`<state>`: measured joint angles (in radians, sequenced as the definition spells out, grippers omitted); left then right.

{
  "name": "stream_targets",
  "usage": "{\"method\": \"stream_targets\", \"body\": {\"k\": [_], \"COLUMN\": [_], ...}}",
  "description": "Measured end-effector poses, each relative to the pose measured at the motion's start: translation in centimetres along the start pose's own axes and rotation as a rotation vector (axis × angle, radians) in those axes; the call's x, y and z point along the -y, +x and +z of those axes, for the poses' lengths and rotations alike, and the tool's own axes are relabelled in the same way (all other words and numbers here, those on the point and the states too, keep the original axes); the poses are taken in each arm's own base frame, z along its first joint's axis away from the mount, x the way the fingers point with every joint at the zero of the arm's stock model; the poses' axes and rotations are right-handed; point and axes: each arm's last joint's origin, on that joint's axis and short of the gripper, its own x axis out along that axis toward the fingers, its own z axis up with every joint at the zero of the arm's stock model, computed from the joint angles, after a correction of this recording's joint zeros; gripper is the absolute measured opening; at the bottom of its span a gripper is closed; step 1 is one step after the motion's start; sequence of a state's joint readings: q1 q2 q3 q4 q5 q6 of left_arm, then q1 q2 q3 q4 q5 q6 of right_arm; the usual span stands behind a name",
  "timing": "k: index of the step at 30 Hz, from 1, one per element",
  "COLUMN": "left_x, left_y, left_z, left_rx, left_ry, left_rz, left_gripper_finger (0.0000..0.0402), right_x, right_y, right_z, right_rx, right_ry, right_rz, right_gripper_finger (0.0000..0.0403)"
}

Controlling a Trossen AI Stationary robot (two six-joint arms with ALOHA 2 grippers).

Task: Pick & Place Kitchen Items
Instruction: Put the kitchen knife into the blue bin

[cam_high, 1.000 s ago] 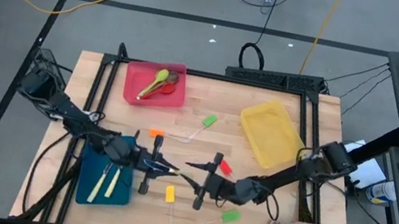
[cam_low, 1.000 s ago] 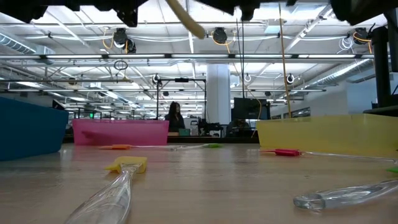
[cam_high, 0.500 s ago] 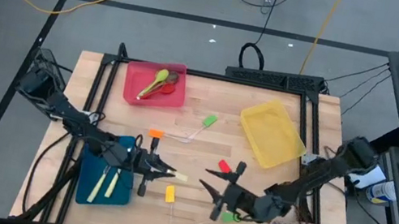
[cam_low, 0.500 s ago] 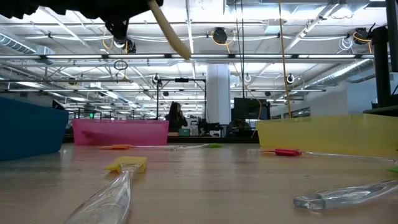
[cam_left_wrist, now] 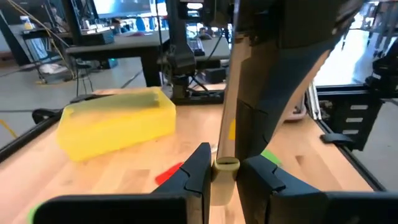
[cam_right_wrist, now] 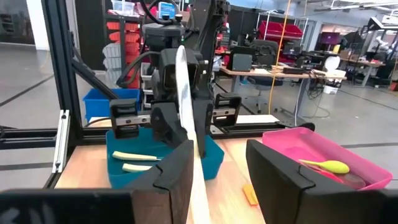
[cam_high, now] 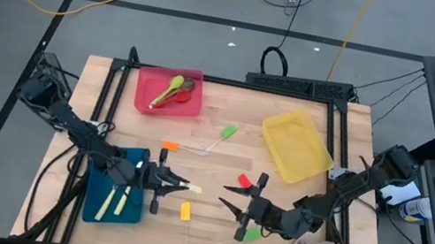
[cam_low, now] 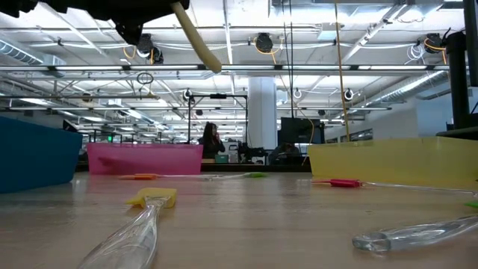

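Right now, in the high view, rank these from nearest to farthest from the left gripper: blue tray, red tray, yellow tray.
From the left gripper:
1. Blue tray, just beside it on the left.
2. Red tray, at the table's far edge.
3. Yellow tray, over on the right side.

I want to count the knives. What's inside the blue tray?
Two cream knives lie side by side in the blue tray. The left arm covers the tray's far part, so anything under it stays hidden.
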<state>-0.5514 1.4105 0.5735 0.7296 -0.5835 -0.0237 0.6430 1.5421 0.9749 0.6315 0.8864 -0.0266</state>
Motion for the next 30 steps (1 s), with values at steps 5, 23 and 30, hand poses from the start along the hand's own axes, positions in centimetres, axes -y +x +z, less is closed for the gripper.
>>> {"method": "stream_targets", "body": {"k": [5, 23, 30], "left_x": [-0.35, -0.78, -0.02], "left_y": [0.18, 0.40, -0.02], "left_z": [0.00, -0.01, -0.08], "left_rx": [0.000, -0.003, -0.007], "left_ry": [0.014, -0.007, -0.019], "left_rz": [0.025, 0.050, 0.017], "left_gripper_finger": [0.0054, 0.0055, 0.0055], "right_x": [-0.01, -0.01, 0.00], "right_y": [-0.01, -0.01, 0.00], "right_z": [0.00, -0.03, 0.03], "right_rx": [0.000, -0.001, 0.004], "right_ry": [-0.016, -0.019, -0.014], "right_rz": [0.001, 0.001, 0.001], "right_gripper_finger": [0.0144, 0.0142, 0.0145]}}
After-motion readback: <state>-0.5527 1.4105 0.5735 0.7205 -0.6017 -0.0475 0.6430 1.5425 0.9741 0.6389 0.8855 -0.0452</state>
